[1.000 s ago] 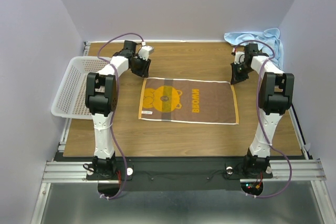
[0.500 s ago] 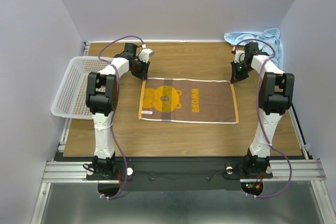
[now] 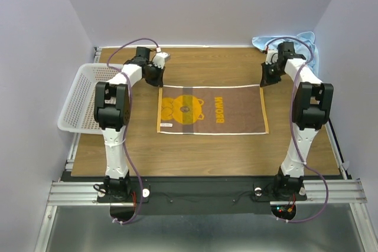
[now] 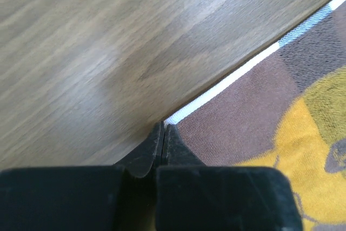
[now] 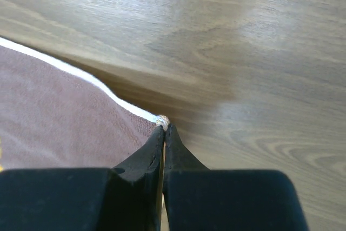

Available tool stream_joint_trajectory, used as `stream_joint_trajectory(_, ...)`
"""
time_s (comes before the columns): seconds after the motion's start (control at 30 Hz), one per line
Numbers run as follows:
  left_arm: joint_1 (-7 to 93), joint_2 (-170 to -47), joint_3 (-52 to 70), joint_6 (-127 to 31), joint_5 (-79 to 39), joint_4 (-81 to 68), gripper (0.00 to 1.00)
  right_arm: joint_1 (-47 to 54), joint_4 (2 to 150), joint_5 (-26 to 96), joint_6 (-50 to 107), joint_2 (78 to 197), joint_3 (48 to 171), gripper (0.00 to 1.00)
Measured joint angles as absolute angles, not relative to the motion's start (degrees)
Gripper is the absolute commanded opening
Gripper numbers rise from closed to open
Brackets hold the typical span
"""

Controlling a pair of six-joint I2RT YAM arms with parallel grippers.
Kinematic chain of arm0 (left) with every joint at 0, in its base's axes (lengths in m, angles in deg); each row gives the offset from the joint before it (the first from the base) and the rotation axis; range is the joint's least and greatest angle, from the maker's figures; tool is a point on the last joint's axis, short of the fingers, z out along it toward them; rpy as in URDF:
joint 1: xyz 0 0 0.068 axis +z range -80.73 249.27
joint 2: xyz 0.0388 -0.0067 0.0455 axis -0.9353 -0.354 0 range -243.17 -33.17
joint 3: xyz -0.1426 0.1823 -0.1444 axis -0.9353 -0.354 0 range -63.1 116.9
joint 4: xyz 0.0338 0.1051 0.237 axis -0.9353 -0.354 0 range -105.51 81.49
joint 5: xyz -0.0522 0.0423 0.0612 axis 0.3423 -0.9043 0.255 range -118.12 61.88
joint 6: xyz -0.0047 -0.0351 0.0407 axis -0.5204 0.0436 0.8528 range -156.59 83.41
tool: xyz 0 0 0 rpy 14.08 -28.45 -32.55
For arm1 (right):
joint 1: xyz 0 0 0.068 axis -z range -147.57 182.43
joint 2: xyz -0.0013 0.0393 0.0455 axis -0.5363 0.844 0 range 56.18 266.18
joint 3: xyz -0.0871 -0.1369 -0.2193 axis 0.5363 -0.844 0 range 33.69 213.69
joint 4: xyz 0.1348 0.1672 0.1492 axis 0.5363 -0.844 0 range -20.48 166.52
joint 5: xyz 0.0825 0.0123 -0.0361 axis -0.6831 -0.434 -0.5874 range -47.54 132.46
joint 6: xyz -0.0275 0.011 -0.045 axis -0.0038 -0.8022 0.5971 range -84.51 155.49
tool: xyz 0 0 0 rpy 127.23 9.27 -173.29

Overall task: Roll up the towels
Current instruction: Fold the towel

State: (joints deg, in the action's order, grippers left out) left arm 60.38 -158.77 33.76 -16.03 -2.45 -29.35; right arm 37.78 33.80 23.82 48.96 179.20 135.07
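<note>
- The brown wooden table is carrying everything, with the two arm bases standing at its near edge.
- The mustard-yellow and brown printed cloth towel is lying spread flat in the middle of the table, its long sides running left to right and its bear print sitting toward the left end.
- The white perforated plastic basket is sitting at the table's left edge, well apart from that towel.
- The left gripper is pressing down at the towel's far left corner, its jaws fully closed and pinching the white-edged corner.
- The right gripper is holding the far right corner slightly off the table, its jaws closed tight on a small bunched tip of cloth.
- The plain light blue cloth towel is lying crumpled in the far right corner of the table, behind the right arm.
</note>
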Motion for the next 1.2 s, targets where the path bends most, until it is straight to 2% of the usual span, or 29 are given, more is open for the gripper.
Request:
stream_joint_trajectory(0.27,61.78,-145.96,25.78,-12.19,-0.85,-25.64,0.0,38.1,34.0,22.32,51.02,171.4,131.59,0.01)
stream_joint_trajectory(0.47,61.85,-131.82,11.29,-6.61,1.25,-21.24,0.0,38.1,34.13,21.7,54.93,162.44,123.29,0.0)
stream_joint_trajectory(0.83,61.85,-116.32,-6.43,10.2,4.88,-23.97,0.0,38.08,33.23,21.4,63.24,151.9,106.63,0.0)
stream_joint_trajectory(1.07,60.93,-112.78,-14.11,20.03,4.74,-26.27,0.0,38.08,32.99,21.18,67.83,151.33,98.72,0.01)
stream_joint_trajectory(1.2,58.92,-112.87,-16.66,22.63,3.21,-27.23,0.0,38.08,32.91,21.18,68.83,152.34,98.09,0.0)
